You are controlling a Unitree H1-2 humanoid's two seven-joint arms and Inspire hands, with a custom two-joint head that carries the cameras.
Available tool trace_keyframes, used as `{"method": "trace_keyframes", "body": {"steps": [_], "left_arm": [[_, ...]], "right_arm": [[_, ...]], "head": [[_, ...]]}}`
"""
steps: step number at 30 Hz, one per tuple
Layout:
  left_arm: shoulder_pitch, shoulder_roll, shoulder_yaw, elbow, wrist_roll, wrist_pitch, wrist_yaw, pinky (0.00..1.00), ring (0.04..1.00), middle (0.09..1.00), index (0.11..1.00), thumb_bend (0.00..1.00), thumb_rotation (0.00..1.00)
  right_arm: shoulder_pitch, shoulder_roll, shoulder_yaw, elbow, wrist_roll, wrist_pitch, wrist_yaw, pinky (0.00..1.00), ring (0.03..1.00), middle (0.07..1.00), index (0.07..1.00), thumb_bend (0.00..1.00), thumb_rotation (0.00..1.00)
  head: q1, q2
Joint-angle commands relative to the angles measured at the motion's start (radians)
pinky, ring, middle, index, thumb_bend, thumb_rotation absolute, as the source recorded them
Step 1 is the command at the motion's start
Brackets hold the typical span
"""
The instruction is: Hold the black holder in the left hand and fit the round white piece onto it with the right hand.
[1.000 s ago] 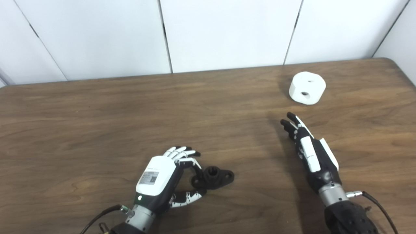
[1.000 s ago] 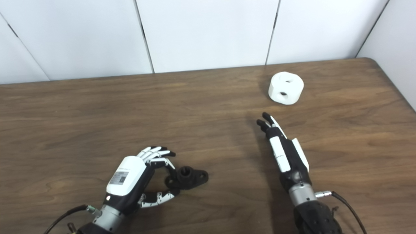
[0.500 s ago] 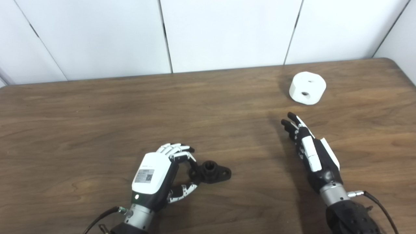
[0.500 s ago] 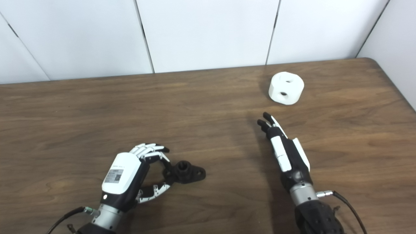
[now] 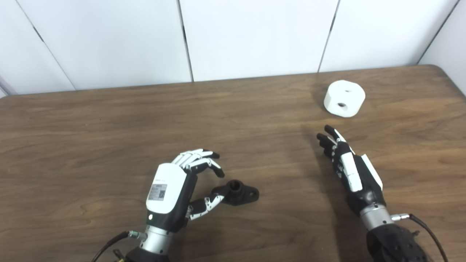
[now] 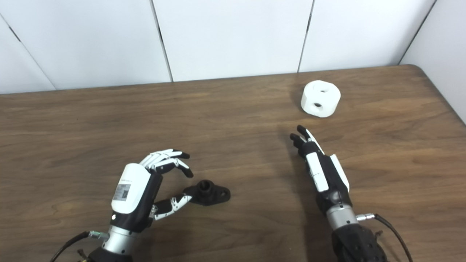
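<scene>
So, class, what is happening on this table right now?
A humanoid robot is starting an assembly on the brown wooden table. Its left hand is open beside the small black flanged holder, thumb at the holder's near end and fingers raised above it, not gripping. The right hand hovers open, pointing toward the round white piece with holes, which lies untouched near the far edge.

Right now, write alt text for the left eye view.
Left hand open beside a black holder on a wooden table, thumb touching it. Right hand open, fingers pointing toward a round white piece farther back.
</scene>
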Motion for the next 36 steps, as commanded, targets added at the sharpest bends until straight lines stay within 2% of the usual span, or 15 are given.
{"method": "trace_keyframes", "body": {"steps": [1,2,3,4,6,8,12,16,19,21,25,29,32,36], "left_arm": [[-0.013,-0.005,0.007,-0.027,0.002,-0.014,0.012,0.80,0.784,0.736,0.491,0.52,0.09],[-0.013,-0.004,0.007,-0.033,0.010,0.002,-0.007,0.81,0.785,0.739,0.492,0.52,0.09],[-0.013,-0.003,0.008,-0.038,0.016,0.013,-0.022,0.83,0.795,0.749,0.545,0.73,0.27],[-0.013,-0.002,0.007,-0.046,0.024,0.031,-0.047,0.84,0.798,0.752,0.562,0.80,0.34],[-0.014,-0.001,0.008,-0.057,0.031,0.051,-0.079,0.90,0.820,0.770,0.598,0.87,0.42],[-0.017,0.002,0.008,-0.068,0.033,0.068,-0.114,0.94,0.837,0.782,0.624,0.90,0.46],[-0.029,0.015,0.016,-0.092,0.023,0.100,-0.184,0.99,0.868,0.811,0.684,0.96,0.52],[-0.073,0.059,0.040,-0.165,-0.026,0.196,-0.374,1.00,0.920,0.877,0.755,1.00,0.51],[-0.102,0.078,0.065,-0.204,-0.070,0.253,-0.452,0.99,0.935,0.899,0.758,1.00,0.45],[-0.111,0.079,0.080,-0.210,-0.086,0.268,-0.459,0.98,0.935,0.894,0.733,1.00,0.42],[-0.112,0.077,0.098,-0.189,-0.093,0.244,-0.413,0.97,0.913,0.867,0.690,1.00,0.38],[-0.113,0.077,0.105,-0.178,-0.100,0.258,-0.411,0.95,0.898,0.853,0.658,1.00,0.35],[-0.115,0.073,0.112,-0.172,-0.107,0.278,-0.419,0.93,0.899,0.853,0.651,0.95,0.33],[-0.119,0.071,0.112,-0.143,-0.119,0.260,-0.401,0.92,0.893,0.848,0.627,0.94,0.28]], "right_arm": [[-0.010,0.005,-0.002,-0.018,0.005,0.001,0.009,0.97,0.937,0.902,0.950,0.70,1.00],[-0.010,0.003,-0.002,-0.018,0.003,0.001,0.010,0.98,0.938,0.901,0.949,0.70,1.00],[-0.010,0.003,-0.002,-0.017,0.001,0.000,0.010,0.98,0.938,0.900,0.949,0.70,1.00],[-0.010,0.000,-0.001,-0.016,-0.001,-0.001,0.012,0.99,0.938,0.900,0.949,0.70,1.00],[-0.010,-0.002,-0.002,-0.014,-0.002,-0.004,0.014,0.98,0.941,0.902,0.950,0.71,1.00],[-0.011,-0.001,-0.004,-0.011,0.003,-0.011,0.016,0.98,0.940,0.901,0.950,0.70,1.00],[-0.011,-0.001,-0.004,-0.014,-0.004,-0.009,0.015,0.96,0.936,0.899,0.950,0.70,1.00],[-0.010,-0.005,-0.005,-0.019,-0.010,-0.008,0.016,0.95,0.927,0.895,0.944,0.69,1.00],[-0.010,-0.006,-0.006,-0.018,-0.011,-0.009,0.017,0.95,0.932,0.894,0.945,0.67,1.00],[-0.010,-0.009,-0.006,-0.012,-0.015,-0.021,0.018,0.94,0.931,0.891,0.946,0.66,1.00],[-0.009,-0.011,-0.006,-0.011,-0.021,-0.020,0.019,0.93,0.928,0.890,0.948,0.67,1.00],[-0.009,-0.014,-0.007,-0.008,-0.015,-0.033,0.025,0.92,0.926,0.891,0.953,0.66,1.00],[-0.009,-0.012,-0.011,-0.009,-0.011,-0.031,0.023,0.91,0.922,0.890,0.951,0.66,1.00],[-0.010,-0.017,-0.014,-0.004,-0.009,-0.037,0.028,0.90,0.923,0.891,0.951,0.69,1.00]], "head": [[0.001,0.001],[0.002,0.002],[0.002,0.002],[0.002,0.002],[0.002,0.002],[0.002,0.002],[0.005,0.006],[0.008,0.009],[0.012,0.009],[0.014,0.009],[0.018,0.011],[0.021,0.014],[0.023,0.018],[0.026,0.021]]}}
